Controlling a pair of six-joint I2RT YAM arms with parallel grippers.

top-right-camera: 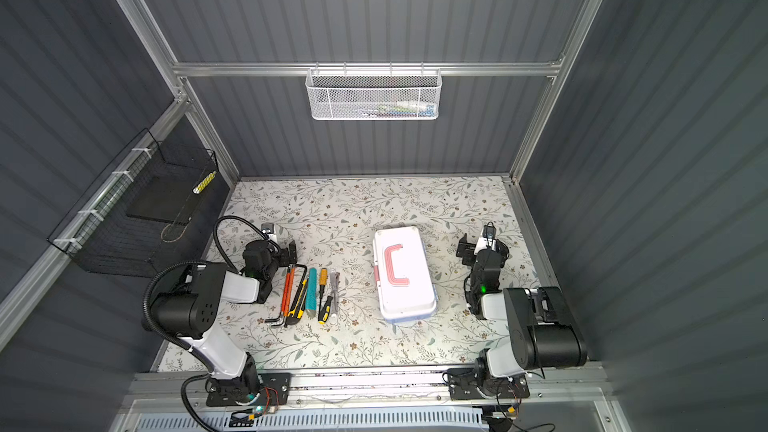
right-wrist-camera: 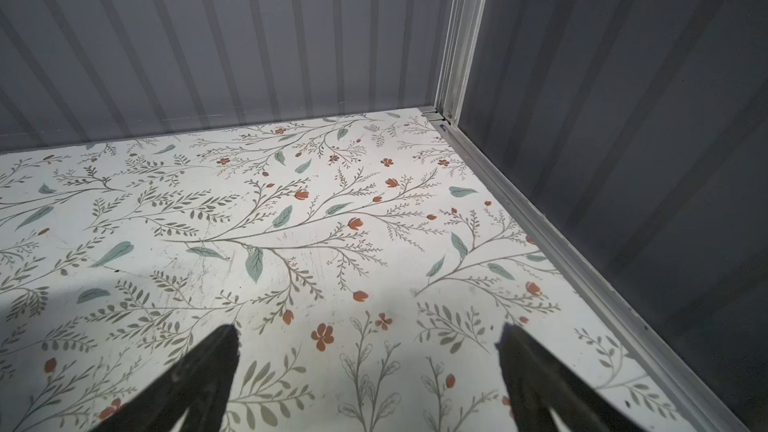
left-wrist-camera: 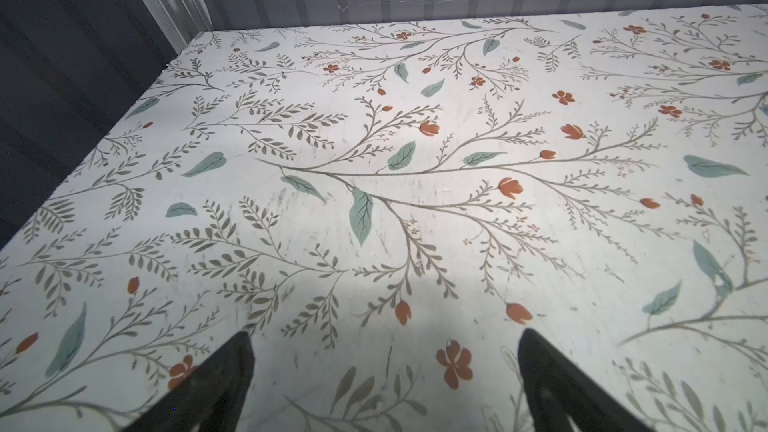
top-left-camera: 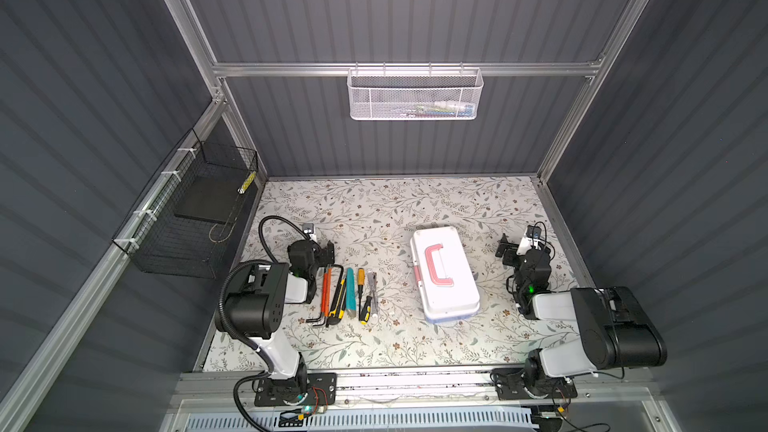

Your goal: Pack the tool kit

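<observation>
The tool kit [top-left-camera: 444, 274] [top-right-camera: 403, 274] lies in both top views on the floral table, right of centre, its white lid with the pink handle closed. Left of it, small tools lie in a row: orange hex keys [top-left-camera: 325, 295], a yellow-black utility knife [top-left-camera: 337, 301], a teal tool [top-left-camera: 350, 288], two screwdrivers [top-left-camera: 360, 280] and a thin silver tool [top-left-camera: 372, 284]. My left gripper [top-left-camera: 322, 253] [left-wrist-camera: 385, 334] hovers open just behind the row's far end. Right of the box, my right gripper [top-left-camera: 506, 250] [right-wrist-camera: 368, 329] is open. Both wrist views show only bare table between the fingers.
A white mesh basket [top-left-camera: 415, 95] hangs on the back wall's rail. A black wire basket [top-left-camera: 195, 218] is tied to the left wall above the table's edge. Grey ribbed walls close in the table [top-left-camera: 395, 209] on three sides.
</observation>
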